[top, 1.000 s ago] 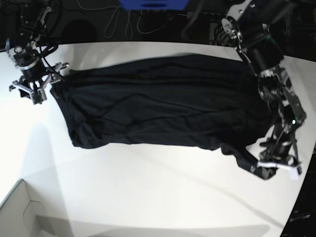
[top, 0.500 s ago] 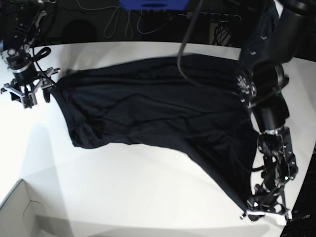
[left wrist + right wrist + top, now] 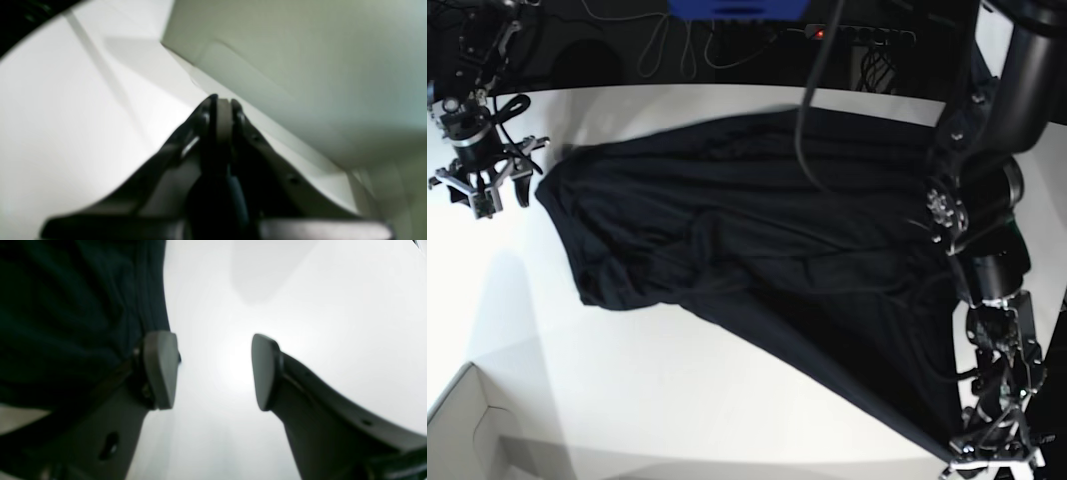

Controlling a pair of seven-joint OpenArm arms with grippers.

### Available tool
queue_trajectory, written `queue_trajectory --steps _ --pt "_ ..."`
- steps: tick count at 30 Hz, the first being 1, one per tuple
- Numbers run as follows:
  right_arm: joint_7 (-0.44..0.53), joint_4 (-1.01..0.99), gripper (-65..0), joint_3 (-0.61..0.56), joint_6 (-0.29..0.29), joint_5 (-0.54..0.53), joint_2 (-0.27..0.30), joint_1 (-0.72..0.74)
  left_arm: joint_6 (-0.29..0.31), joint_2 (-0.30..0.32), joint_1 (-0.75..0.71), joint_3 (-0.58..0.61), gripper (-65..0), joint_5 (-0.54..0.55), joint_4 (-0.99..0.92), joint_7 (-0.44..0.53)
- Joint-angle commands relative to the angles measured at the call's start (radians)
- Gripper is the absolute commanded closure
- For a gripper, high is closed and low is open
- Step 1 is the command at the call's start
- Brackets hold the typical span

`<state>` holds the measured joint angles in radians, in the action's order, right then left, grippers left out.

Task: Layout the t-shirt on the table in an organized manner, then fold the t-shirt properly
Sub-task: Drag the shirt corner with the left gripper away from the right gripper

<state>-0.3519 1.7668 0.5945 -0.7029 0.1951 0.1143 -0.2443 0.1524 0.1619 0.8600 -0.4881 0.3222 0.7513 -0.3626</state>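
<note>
The black t-shirt (image 3: 757, 220) lies spread across the white table (image 3: 677, 390), with one corner drawn out in a long taut point toward the front right. My left gripper (image 3: 987, 455) sits at that point by the table's front right edge. In the left wrist view it (image 3: 221, 100) is shut with dark fabric pinched between the fingers. My right gripper (image 3: 487, 188) is open and empty, just off the shirt's left end. In the right wrist view it (image 3: 213, 371) stands over bare table with the shirt (image 3: 66, 306) beside its left finger (image 3: 160, 370).
A pale box corner (image 3: 467, 430) sits at the front left and also shows in the left wrist view (image 3: 300, 50). A blue object (image 3: 737, 8) and cables lie behind the table's curved back edge. My left arm (image 3: 977, 200) stands over the shirt's right side.
My left gripper has dragged the shirt's corner from mid right down to the front right edge, stretching the fabric diagonally. My right gripper stays open, shifted slightly left of the shirt.
</note>
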Motion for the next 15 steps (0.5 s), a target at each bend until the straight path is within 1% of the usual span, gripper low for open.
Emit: queue_trajectory --steps 1,7,11,13,15 --pt "0.024 0.020 -35.2 0.003 0.005 -0.013 0.012 0.006 0.006 0.006 0.049 0.002 -0.3 0.008 -0.006 0.027" --pt "0.024 0.020 -35.2 -0.003 0.005 -0.013 0.009 0.006 0.006 0.023 0.061 0.002 -0.5 0.008 -0.131 0.103" --pt "0.024 0.020 -35.2 -0.003 0.005 -0.015 0.008 0.006 0.005 0.032 0.077 0.002 -1.0 0.008 -0.217 0.188" --pt "0.024 0.020 -35.4 -0.003 0.005 -0.015 0.006 0.006 0.005 0.061 0.086 0.002 -5.2 0.008 -0.275 0.228" --pt "0.024 0.020 -35.4 0.000 0.005 -0.016 0.006 0.006 0.005 0.080 0.094 0.002 -12.9 0.008 -0.318 0.250"
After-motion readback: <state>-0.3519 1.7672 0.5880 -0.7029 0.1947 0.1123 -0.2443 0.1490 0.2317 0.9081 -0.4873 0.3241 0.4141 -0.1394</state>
